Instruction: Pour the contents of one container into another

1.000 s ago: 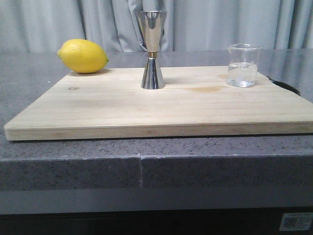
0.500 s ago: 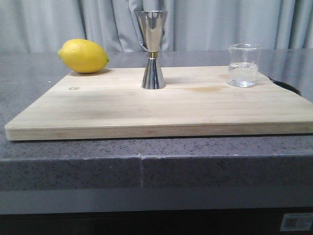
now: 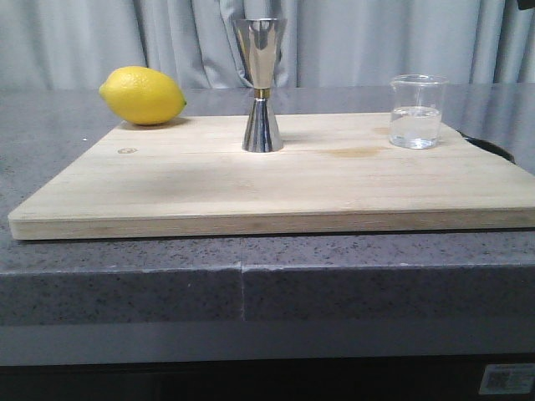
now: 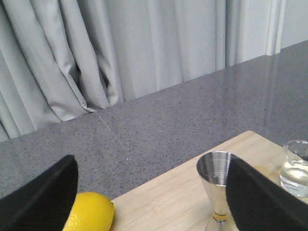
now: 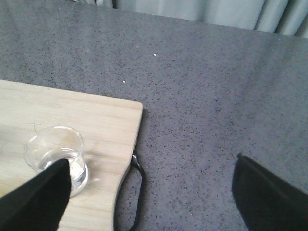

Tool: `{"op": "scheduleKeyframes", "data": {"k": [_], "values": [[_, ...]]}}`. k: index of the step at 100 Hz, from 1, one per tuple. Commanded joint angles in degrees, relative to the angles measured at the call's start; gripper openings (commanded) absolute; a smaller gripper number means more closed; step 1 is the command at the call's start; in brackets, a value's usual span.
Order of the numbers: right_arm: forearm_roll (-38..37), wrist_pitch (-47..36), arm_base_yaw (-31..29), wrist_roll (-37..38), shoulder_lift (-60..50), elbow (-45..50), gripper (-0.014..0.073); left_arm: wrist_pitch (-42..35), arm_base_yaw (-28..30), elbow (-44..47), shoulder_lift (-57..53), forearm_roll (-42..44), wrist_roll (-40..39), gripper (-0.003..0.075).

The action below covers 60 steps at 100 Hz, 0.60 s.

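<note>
The clear glass beaker (image 3: 415,111) stands on the right side of the wooden board (image 3: 276,188), about half full of clear liquid. The steel jigger (image 3: 262,83), with a gold band at its waist, stands upright at the board's back middle. In the left wrist view my left gripper (image 4: 151,202) hangs open above the board, with the jigger (image 4: 219,180) by its one finger and the beaker (image 4: 297,166) beyond. My right gripper (image 5: 151,197) is open too, over the counter beside the board's edge; the beaker (image 5: 57,156) sits next to one of its fingers (image 5: 33,202). Neither gripper holds anything.
A yellow lemon (image 3: 142,95) lies on the board's back left corner. A black loop handle (image 5: 137,192) sticks out from the board's right edge. Grey curtains hang behind the counter.
</note>
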Motion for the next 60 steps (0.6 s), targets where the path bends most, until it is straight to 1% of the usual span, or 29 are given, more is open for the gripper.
{"op": "scheduleKeyframes", "data": {"k": [1, 12, 19, 31, 39, 50, 60], "values": [[-0.1, -4.9, 0.1, -0.5, -0.8, -1.7, 0.0649, -4.9, -0.6, -1.6, -1.3, -0.9, -0.7, 0.06], [-0.1, -4.9, 0.1, -0.5, -0.8, -1.7, 0.0649, -6.1, -0.6, -1.6, -1.3, -0.9, -0.9, 0.0593], [-0.1, -4.9, 0.1, -0.5, -0.6, -1.7, 0.0649, -6.1, -1.0, -1.6, -1.2, -1.0, -2.0, 0.0573], [-0.1, -4.4, 0.1, -0.5, -0.4, -1.7, 0.0649, -3.7, -0.6, -1.6, 0.3, -0.8, -1.9, 0.0564], [-0.1, -3.7, 0.1, -0.5, -0.2, -1.7, 0.0649, -1.1, 0.1, -1.6, 2.1, 3.3, -1.9, 0.0563], [-0.1, -1.9, 0.7, -0.5, 0.0, -1.7, 0.0649, -0.8, 0.3, -1.6, 4.4, 7.2, -1.9, 0.0562], [-0.1, -1.1, 0.7, -0.5, 0.0, -1.7, 0.0649, -1.0, 0.3, -1.6, 5.2, 8.0, -2.2, 0.0523]]}}
